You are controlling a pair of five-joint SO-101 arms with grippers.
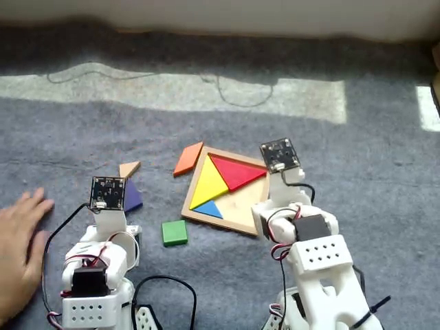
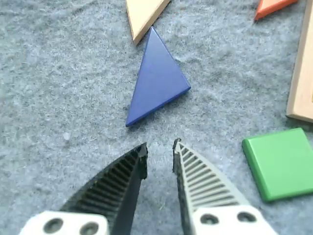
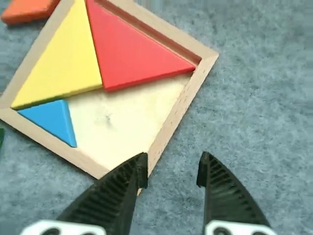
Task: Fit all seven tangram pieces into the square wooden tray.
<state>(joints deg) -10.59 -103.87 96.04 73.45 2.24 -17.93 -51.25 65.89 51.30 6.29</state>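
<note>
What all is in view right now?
wooden tray: 1, pale wood, centre
yellow triangle: 1, yellow, in tray
red triangle: 1, red, in tray
light blue triangle: 1, sky-blue, in tray
orange parallelogram: 1, orange, just outside tray
tan triangle: 1, tan, left of tray
dark blue triangle: 1, navy, beside tan triangle
green square: 1, green, near tray
hand: 1, far left
left gripper: 1, open, by dark blue triangle
right gripper: 1, open, at tray's edge

Probably a room in a home, not a workshop or shop. A grey-blue carpet [image 1: 385,179] covers the whole surface, a band of sunlight [image 1: 137,93] lies across it, a thin cable [image 1: 221,89] trails loose, and a pale wall [image 1: 275,14] runs along the far edge.
</note>
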